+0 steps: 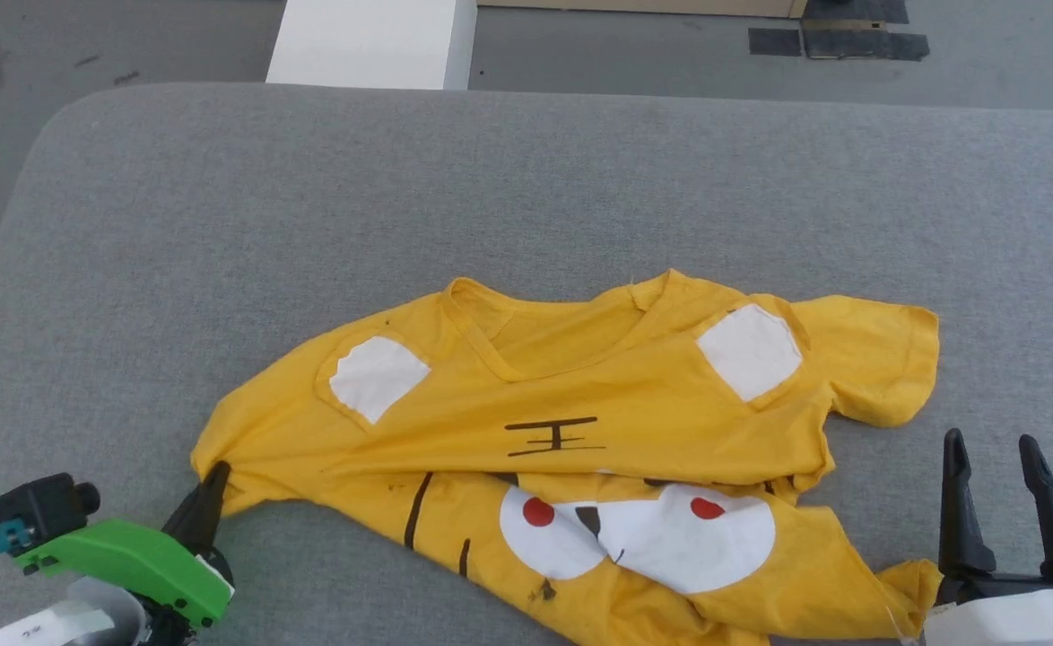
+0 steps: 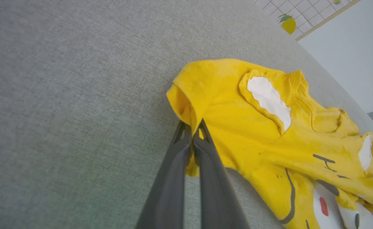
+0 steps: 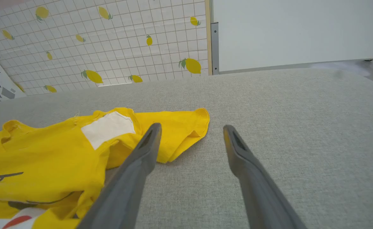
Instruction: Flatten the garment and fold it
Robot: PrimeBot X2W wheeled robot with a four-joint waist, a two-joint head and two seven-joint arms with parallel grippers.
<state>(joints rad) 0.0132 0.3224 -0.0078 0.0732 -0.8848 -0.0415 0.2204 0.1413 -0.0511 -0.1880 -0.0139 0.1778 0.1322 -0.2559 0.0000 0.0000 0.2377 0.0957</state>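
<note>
The yellow T-shirt (image 1: pixel 580 449) lies rumpled on the grey table, collar toward the far side, with its lower half folded up so the cartoon face print (image 1: pixel 634 534) shows. White patches mark both shoulders. My left gripper (image 1: pixel 215 474) is shut on the edge of the shirt's left sleeve (image 2: pixel 189 105), and the fingertips (image 2: pixel 202 127) pinch the yellow cloth there. My right gripper (image 1: pixel 991 446) stands open beside the shirt's right sleeve (image 3: pixel 180 127), touching nothing. In the right wrist view the sleeve's end and bare table show between the gripper's fingers.
The grey padded table (image 1: pixel 526 179) stretches wide beyond the shirt. Past its far edge stand a white block (image 1: pixel 369 40) and grey floor. A lemon-patterned tiled wall (image 3: pixel 110 47) and a white panel (image 3: pixel 301 28) rise behind the table.
</note>
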